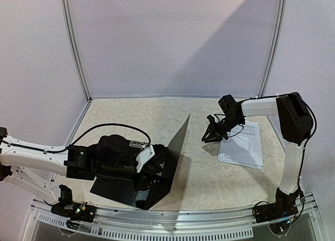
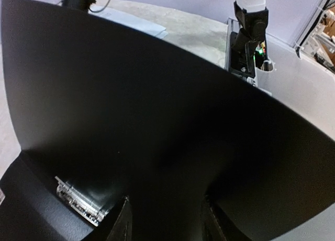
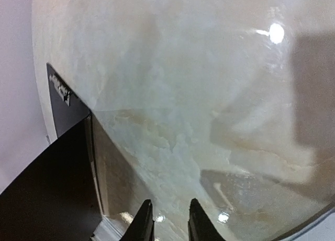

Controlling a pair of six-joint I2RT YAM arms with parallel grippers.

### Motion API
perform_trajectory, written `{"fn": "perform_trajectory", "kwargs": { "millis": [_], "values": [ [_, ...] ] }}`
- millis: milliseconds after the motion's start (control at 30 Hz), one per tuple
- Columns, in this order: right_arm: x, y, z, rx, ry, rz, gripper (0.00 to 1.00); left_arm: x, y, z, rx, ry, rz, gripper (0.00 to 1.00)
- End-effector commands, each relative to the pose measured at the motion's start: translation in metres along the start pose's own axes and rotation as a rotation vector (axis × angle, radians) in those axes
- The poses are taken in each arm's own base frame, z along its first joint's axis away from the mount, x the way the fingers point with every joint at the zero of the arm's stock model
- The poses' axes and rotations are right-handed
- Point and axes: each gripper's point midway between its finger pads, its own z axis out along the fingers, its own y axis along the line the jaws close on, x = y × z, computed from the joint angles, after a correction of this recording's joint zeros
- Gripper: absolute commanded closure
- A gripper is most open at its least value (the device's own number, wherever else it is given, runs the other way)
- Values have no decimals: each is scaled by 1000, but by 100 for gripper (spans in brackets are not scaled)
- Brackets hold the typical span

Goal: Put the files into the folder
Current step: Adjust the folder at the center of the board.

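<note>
Folder (image 1: 177,156) cover up, label (image 3: 60,88) illegible | L gripper (image 2: 163,216) apart at cover | R gripper (image 3: 167,217) ajar, empty

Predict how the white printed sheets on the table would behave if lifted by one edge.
Probably floppy: the files lie thin and flat on the table, so a lifted edge would likely droop. Likely light, apt to slide on its glossy surface. The sheets may fan apart, since nothing visibly binds them.
</note>
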Motion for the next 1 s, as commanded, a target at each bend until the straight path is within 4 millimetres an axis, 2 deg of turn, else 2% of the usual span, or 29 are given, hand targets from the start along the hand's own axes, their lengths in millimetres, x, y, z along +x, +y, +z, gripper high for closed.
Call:
{"fn": "perform_trajectory", "kwargs": {
  "millis": [0, 67, 100, 200, 233, 333, 367, 433, 533, 600, 733, 967],
  "values": [
    [-4, 29, -49, 40, -125, -142, 69, -18, -18, 22, 8, -39, 52, 55],
    [-5, 33, -75, 100, -202, -171, 62, -18, -24, 36, 6, -27, 46, 55],
    [-4, 39, -95, 122, -257, -190, 59, -16, -31, 43, 20, -20, 52, 55],
    [4, 37, -129, 195, -372, -186, 49, -13, -30, 66, -33, -20, 42, 55],
    [10, 43, -146, 192, -416, -198, 47, -7, -28, 80, -51, -9, 33, 55],
    [30, 44, -171, 204, -481, -223, 44, 8, -14, 116, -130, 27, 15, 56],
    [36, 42, -172, 200, -485, -235, 43, 14, -8, 130, -165, 48, 15, 56],
    [53, 43, -170, 142, -488, -265, 42, 26, 2, 155, -225, 88, 14, 57],
    [82, 30, -142, 67, -404, -263, 42, 34, 14, 187, -305, 129, -16, 57],
    [99, 24, -125, 46, -358, -269, 43, 35, 21, 200, -351, 127, -47, 57],
    [124, 10, -100, 24, -324, -271, 45, 40, 46, 209, -456, 119, -153, 57],
    [159, -1, -69, -4, -272, -297, 45, 67, 110, 205, -515, 112, -397, 57]
  ]
}}
